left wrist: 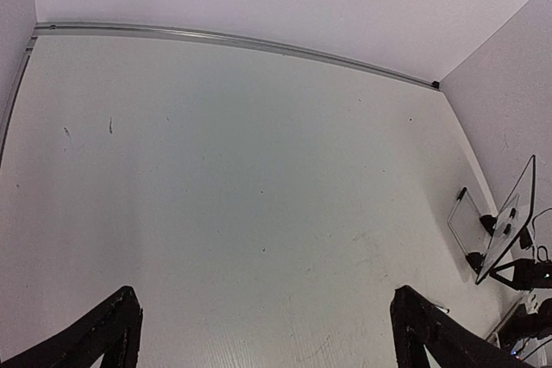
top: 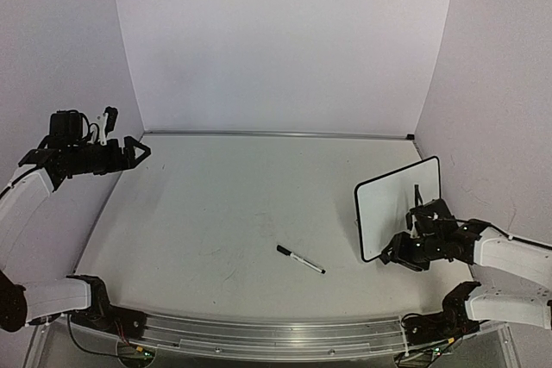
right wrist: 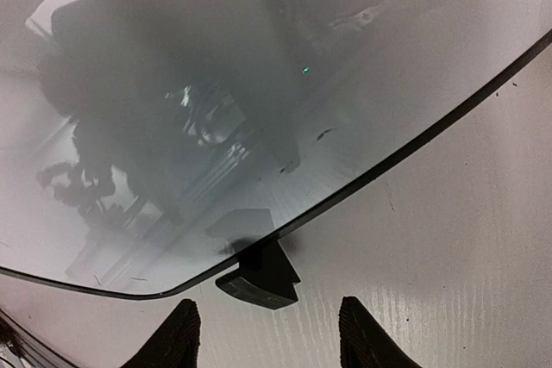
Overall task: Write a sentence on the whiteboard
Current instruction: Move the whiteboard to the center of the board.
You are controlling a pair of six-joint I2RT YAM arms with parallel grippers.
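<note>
The whiteboard (top: 398,207) stands tilted on its black feet at the right of the table. I see no lettering on it, only small dark specks and reflections. A black-capped marker (top: 300,259) lies loose on the table in the middle front. My right gripper (top: 390,254) is low at the board's near bottom edge, open and empty. In the right wrist view the gripper (right wrist: 269,338) stands just in front of a black foot (right wrist: 259,277) of the board (right wrist: 259,84). My left gripper (top: 140,151) is raised at the far left, open and empty (left wrist: 263,338). The board shows at a slant in the left wrist view (left wrist: 509,230).
Pale walls close the table at the back and both sides, with a metal strip (top: 276,134) along the back edge. A metal rail (top: 259,329) runs along the front between the arm bases.
</note>
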